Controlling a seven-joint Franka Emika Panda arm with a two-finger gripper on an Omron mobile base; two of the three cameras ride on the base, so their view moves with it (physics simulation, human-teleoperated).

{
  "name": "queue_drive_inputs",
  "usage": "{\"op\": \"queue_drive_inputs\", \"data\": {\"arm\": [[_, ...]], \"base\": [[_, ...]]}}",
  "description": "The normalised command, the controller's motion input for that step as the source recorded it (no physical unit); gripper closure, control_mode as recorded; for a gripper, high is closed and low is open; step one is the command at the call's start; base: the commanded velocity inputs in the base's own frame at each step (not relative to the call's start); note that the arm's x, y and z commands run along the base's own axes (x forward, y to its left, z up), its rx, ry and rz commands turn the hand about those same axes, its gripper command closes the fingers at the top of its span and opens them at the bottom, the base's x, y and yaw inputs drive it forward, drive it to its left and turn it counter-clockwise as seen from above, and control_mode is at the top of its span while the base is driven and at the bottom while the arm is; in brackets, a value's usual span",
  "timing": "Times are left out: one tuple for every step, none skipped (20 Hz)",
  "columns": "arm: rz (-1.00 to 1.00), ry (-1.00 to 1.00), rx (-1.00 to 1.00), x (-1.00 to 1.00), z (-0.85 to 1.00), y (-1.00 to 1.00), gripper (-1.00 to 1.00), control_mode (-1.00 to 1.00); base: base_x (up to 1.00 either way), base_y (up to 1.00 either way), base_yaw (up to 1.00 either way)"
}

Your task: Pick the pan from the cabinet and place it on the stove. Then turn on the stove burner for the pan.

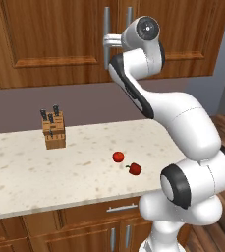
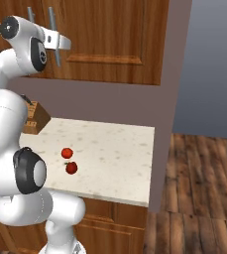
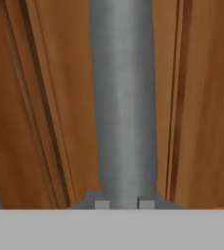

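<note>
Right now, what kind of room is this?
Most likely a kitchen: reddish-brown wall cabinet above a speckled stone counter, with a knife block and two small red vegetables on the counter.

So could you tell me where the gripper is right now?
The gripper is up at the cabinet, on the left door's bar handle, high above the counter.

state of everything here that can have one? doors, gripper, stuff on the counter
reddish-brown wooden wall cabinet: both doors closed
long vertical grey bar handle: held between the fingertips, on the left door
white arm's two-finger gripper: shut on the handle
wooden knife block: upright on the speckled counter, knives in it
two small red vegetables: lying loose on the counter, side by side
</note>
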Motion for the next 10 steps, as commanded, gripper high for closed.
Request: {"op": "queue_drive_inputs", "data": {"arm": [[0.0,0.0,-0.01,0.0,0.0,0.27,1.0,-1.0],[0.0,0.0,0.0,0.0,0.0,0.22,1.0,-1.0],[0.0,0.01,0.0,0.0,0.0,0.16,1.0,-1.0],[0.0,0.02,0.0,0.0,0.0,0.13,1.0,-1.0],[0.0,0.0,0.0,0.0,0.0,0.04,1.0,-1.0],[0.0,0.0,0.0,0.0,0.0,0.05,1.0,-1.0],[0.0,0.0,0.0,0.0,0.0,0.04,1.0,-1.0],[0.0,0.0,0.0,0.0,0.0,0.01,1.0,-1.0],[0.0,0.0,0.0,0.0,0.0,0.0,1.0,-1.0],[0.0,0.0,0.0,0.0,0.0,0.0,1.0,-1.0]], "base": [[0.0,0.0,0.0],[0.0,0.0,0.0],[0.0,0.0,0.0],[0.0,0.0,0.0],[0.0,0.0,0.0],[0.0,0.0,0.0],[0.0,0.0,0.0],[0.0,0.0,0.0],[0.0,0.0,0.0],[0.0,0.0,0.0]]}}
